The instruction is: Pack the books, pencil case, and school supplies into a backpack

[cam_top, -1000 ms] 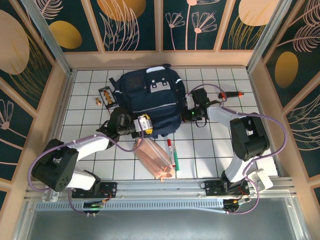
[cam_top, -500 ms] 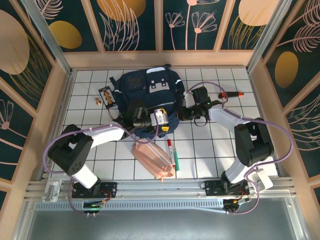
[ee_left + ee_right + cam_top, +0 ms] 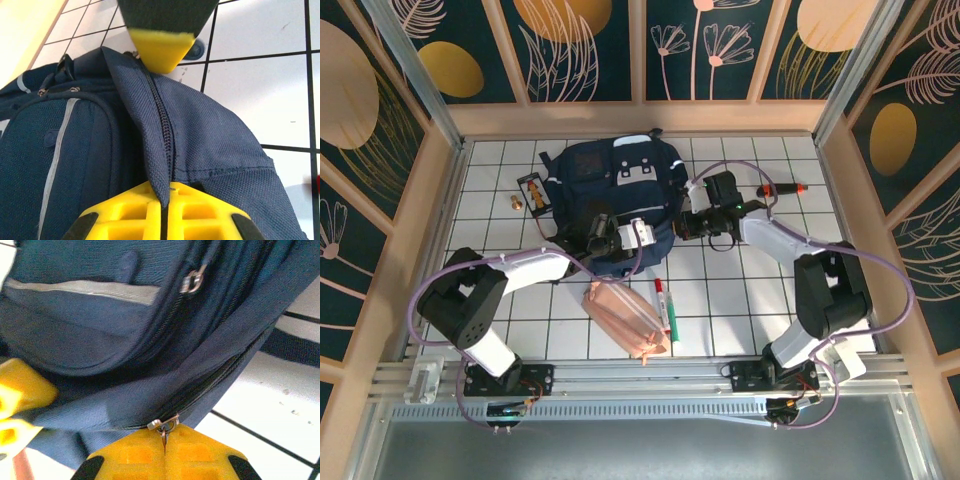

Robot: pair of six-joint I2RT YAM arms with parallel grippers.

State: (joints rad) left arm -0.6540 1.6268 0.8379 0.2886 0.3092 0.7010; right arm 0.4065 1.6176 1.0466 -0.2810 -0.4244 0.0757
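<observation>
The large dark navy fabric backpack (image 3: 610, 175) lies flat on the far middle of the white tiled table (image 3: 760, 310), its lower end towards the arms. It is soft, limp cloth: it folds and drags rather than holding a shape, so I judge that pulling at one point would only bunch it unless another point is held taut. The left gripper (image 3: 162, 192) has its yellow fingers pressed together on a fold of the cloth right along the zip seam at the bag's lower corner. The right gripper (image 3: 164, 432) is closed on the small metal zip pull (image 3: 162, 423) of the main zip at the bag's right edge. These look like the sound places to hold: the stitched seam is the firmest cloth to anchor, and the pull is the only part that will run the slider, though it is tiny, smooth and likely to slip out of the pads if tugged across the teeth. The soft salmon-pink fabric pencil case (image 3: 625, 318) lies on the near tiles, apart from the bag; it should squash easily and is best taken across its middle. The slim marker pen with a red cap (image 3: 663, 305) lies just beside it, light, hard and apt to roll.
</observation>
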